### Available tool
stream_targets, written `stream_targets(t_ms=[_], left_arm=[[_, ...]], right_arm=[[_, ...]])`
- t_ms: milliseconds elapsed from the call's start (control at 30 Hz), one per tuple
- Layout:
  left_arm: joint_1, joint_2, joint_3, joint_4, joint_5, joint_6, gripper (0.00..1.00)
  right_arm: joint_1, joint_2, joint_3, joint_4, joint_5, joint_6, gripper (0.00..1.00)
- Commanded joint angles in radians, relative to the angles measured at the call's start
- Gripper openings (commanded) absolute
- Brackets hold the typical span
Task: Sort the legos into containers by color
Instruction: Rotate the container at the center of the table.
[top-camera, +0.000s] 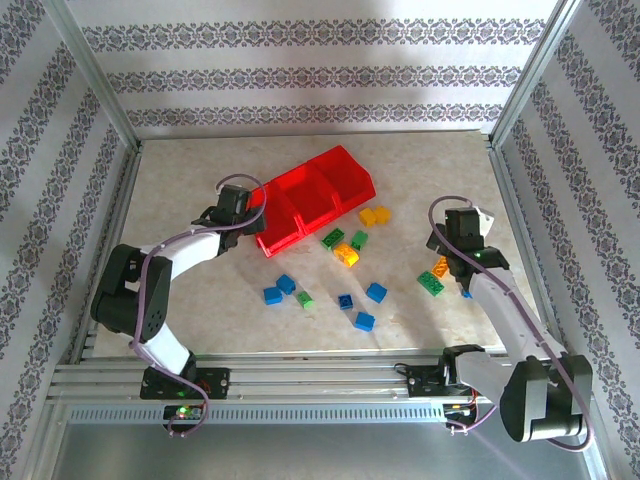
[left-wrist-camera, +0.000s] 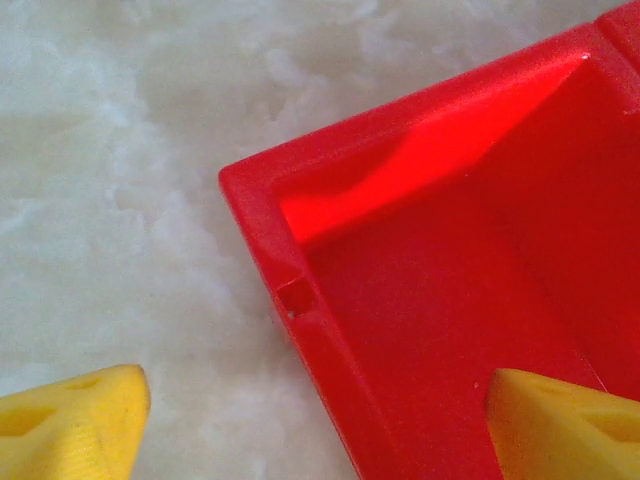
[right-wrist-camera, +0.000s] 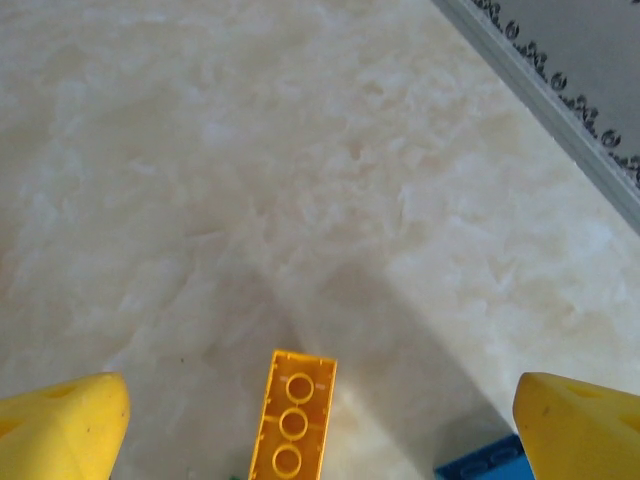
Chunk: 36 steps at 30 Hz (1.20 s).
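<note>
The red containers (top-camera: 315, 195) lie slanted at mid-table as three joined bins, and no brick shows in them. My left gripper (top-camera: 252, 212) is open at the tray's left end. In the left wrist view its yellow fingertips (left-wrist-camera: 70, 420) stand either side of the corner wall of the end bin (left-wrist-camera: 300, 300). Legos lie loose on the table: orange (top-camera: 375, 215), green (top-camera: 333, 238) and blue (top-camera: 364, 321). My right gripper (top-camera: 450, 258) is open and high over an upside-down orange brick (right-wrist-camera: 293, 420). A blue brick (right-wrist-camera: 485, 462) lies by its right finger.
A green brick (top-camera: 432, 282) lies just left of the right gripper. The metal frame rail (right-wrist-camera: 560, 90) runs along the table's right edge close to that arm. Bare marble table (top-camera: 200, 170) stretches left of and behind the tray.
</note>
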Motion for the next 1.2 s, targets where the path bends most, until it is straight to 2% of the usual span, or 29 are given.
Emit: stream_targets(t_ms=[0, 100, 367, 633, 767, 1000, 1167], left_arm=[[-0.009, -0.012, 0.01, -0.065, 0.0, 0.013, 0.77], [-0.008, -0.019, 0.004, -0.093, -0.021, 0.032, 0.66], [0.034, -0.047, -0.015, -0.123, -0.048, 0.077, 0.46], [0.106, -0.068, 0.011, -0.148, 0.036, 0.126, 0.31], [0.135, -0.05, 0.053, -0.202, 0.099, 0.177, 0.28], [0.163, -0.028, 0.106, -0.284, 0.094, 0.279, 0.21], [0.171, -0.003, 0.141, -0.282, 0.098, 0.311, 0.22]], right_arm=[[0.019, -0.006, 0.034, -0.117, 0.015, 0.059, 0.98], [0.029, 0.008, 0.037, -0.17, 0.015, 0.082, 0.98], [0.03, 0.016, 0.013, -0.208, -0.016, 0.126, 0.96], [0.026, 0.051, 0.002, -0.183, -0.059, 0.157, 0.94], [0.019, 0.073, -0.003, -0.16, -0.089, 0.165, 0.93], [0.011, 0.114, 0.006, -0.14, -0.117, 0.171, 0.92], [0.009, 0.14, 0.011, -0.137, -0.124, 0.171, 0.91]])
